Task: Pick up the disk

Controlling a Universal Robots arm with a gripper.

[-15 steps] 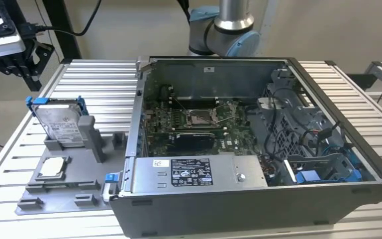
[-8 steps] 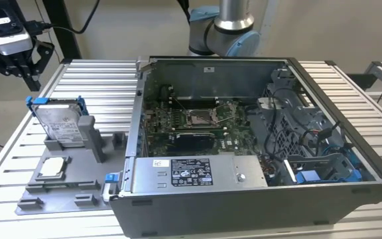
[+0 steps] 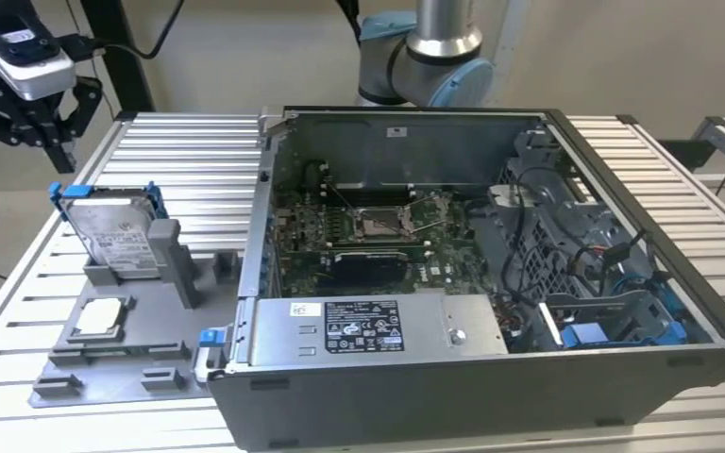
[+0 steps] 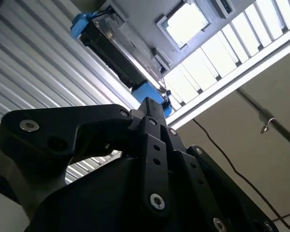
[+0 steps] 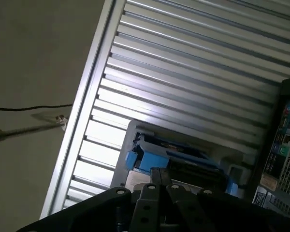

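Observation:
The disk (image 3: 117,229) stands upright on its edge in a grey holder, on the exterior view's left. It is silver-grey with a white label and a blue bracket round it. My gripper (image 3: 38,138) hangs in the air above the disk, off toward the exterior view's left, touching nothing. Its black fingers are closed together and hold nothing. In both wrist views the disk (image 4: 117,44) (image 5: 176,162) shows edge-on with its blue bracket, just past the tip of a black finger (image 4: 151,108) (image 5: 159,176).
The holder rises from a grey fixture plate (image 3: 124,366) that also carries a small square chip (image 3: 98,317). An open computer case (image 3: 400,401) with a grey power-supply box (image 3: 376,326) fills the middle of the slatted table (image 3: 174,151). The arm's base (image 3: 432,52) rises behind it.

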